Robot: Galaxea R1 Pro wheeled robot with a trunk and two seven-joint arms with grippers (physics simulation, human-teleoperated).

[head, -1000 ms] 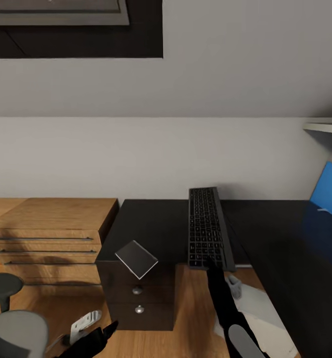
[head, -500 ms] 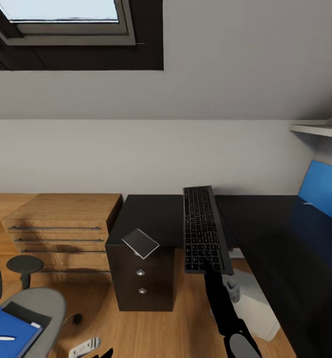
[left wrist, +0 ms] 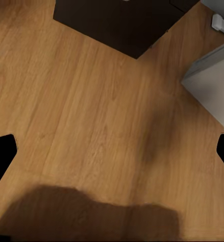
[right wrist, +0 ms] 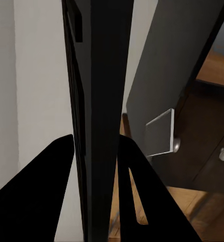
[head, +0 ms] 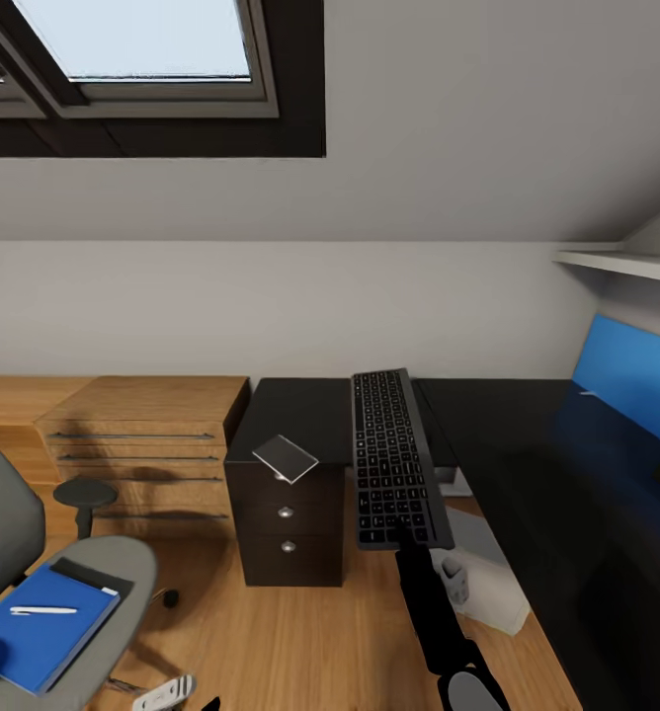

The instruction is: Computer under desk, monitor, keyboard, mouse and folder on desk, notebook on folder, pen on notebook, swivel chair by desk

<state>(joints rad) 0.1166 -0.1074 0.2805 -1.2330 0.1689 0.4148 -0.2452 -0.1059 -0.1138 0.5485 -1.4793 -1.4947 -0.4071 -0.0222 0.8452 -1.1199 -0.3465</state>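
Right gripper (right wrist: 95, 151) clamped on near end of keyboard (head: 389, 459); right wrist view gives the slim black slab edge-on between the two dark fingers (right wrist: 46, 176), thin profile plain. Head view gives instead the greyish key rows, board held lengthwise above the desk (head: 310, 415), near end past the desk's near edge, over the floor.

Left gripper (left wrist: 112, 151) spread wide, nothing between the tips, black tips at opposite edges of left wrist view, over wooden plank floor (left wrist: 91, 126).

Desk top flat glossy black; dark drawer unit (head: 286, 518) with round silver knobs. Small flat grey plate (head: 286, 458) at drawer-unit corner, pale-edged.

Light grey boxy computer (head: 488, 573) on floor under desk, right of drawer unit.

Far left: swivel chair (head: 93, 592), grey seat, carrying bright blue notebook (head: 43, 627) with slim white pen (head: 41, 610) lying on it; dark folder (head: 93, 576) edge showing under notebook.

Light wooden dresser (head: 142, 434) left of desk, long bar handles.
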